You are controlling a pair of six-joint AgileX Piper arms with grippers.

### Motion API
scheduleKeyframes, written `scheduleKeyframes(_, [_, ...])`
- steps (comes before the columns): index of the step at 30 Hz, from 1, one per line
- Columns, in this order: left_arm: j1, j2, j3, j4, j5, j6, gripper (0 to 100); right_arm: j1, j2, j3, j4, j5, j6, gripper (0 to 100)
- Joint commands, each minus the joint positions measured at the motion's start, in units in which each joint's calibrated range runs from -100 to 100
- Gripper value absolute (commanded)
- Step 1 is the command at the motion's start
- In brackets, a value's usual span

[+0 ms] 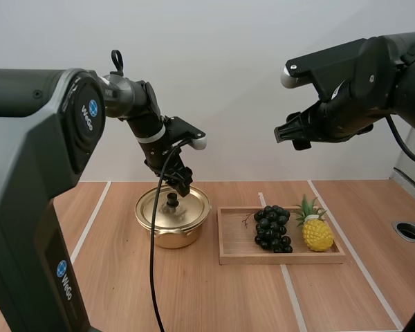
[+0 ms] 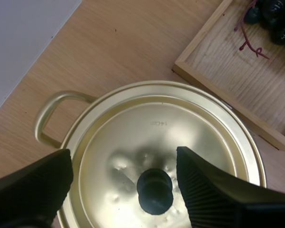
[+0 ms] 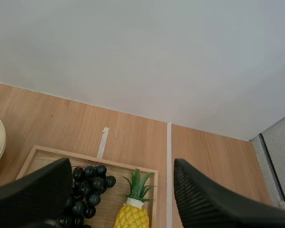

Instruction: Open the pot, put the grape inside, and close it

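lid knob (image 2: 154, 191) under spread left gripper (image 2: 123, 156)

Your high view looks down over the table (image 1: 194, 304); the left wrist view sits close above the pot (image 2: 180, 104); all three share the tray (image 1: 283, 260).

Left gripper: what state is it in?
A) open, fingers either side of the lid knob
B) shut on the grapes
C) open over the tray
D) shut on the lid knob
A: the left gripper has its fingers apart with the black knob between them, not pinched; the lid sits on the pot and the grapes lie in the tray.
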Motion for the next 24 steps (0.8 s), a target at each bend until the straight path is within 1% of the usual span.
scheduleKeyframes(1, [-0.18,2.39,-0.41,0.89,1.68,-0.66,100,0.12,-0.28,-0.29,0.14,-1.03,-0.62,100])
scheduleKeyframes(13, [-0.18,3.56,-0.41,2.85,4.20,-0.94,100,0.12,-0.28,-0.29,0.14,-2.13,-0.60,100])
scheduleKeyframes(24, [-0.18,3.56,-0.41,2.86,6.21,-1.27,100,0.12,-0.28,-0.29,0.25,-2.46,-0.60,100])
